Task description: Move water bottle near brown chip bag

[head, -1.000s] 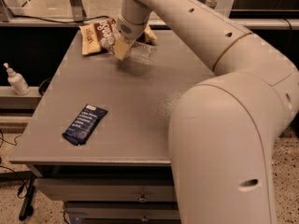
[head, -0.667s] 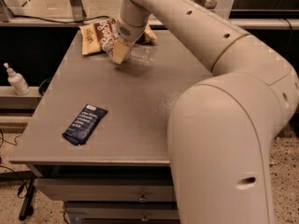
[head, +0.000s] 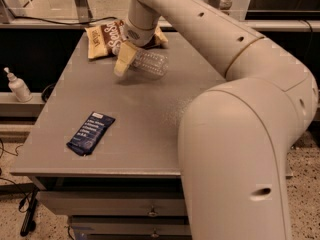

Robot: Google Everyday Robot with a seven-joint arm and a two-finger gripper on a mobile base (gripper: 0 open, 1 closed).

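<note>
The water bottle (head: 152, 63), clear and ribbed, lies tilted on its side on the grey table (head: 140, 134) near its far edge. My gripper (head: 126, 63) reaches down from the arm and is open at the bottle's neck end, which hides the cap and label. One tan finger (head: 121, 61) shows on the bottle's left. The brown chip bag (head: 103, 38) lies flat at the table's far left corner, just behind and left of the gripper, partly hidden by the wrist.
A dark blue bar wrapper (head: 91, 132) lies near the table's front left. A white pump bottle (head: 17, 86) stands on a low ledge left of the table. My arm's large white body (head: 235, 149) covers the right side. Drawers (head: 150, 211) sit under the tabletop.
The gripper by the bottle has opened fully, staying close to the chip bag. The wrapper and pump bottle have not moved.
</note>
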